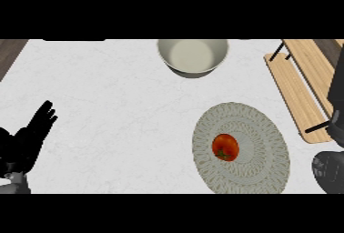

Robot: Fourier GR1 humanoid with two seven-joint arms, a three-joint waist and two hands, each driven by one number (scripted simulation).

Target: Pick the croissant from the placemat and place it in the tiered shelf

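On the table [101,91] we find the tiered shelf [299,86] far right and the placemat [265,136] near it, bearing a tomato [225,147], no croissant; left hand [30,136] rests released; right hand's [329,170] state we cannot tell

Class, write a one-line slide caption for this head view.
Tomato on round placemat, bowl behind, wooden tiered shelf at right, left hand resting open.

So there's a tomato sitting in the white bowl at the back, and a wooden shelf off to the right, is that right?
Not quite. In the head view the tomato lies on the round placemat, not in the white bowl, which looks empty. The wooden shelf is indeed at the right.
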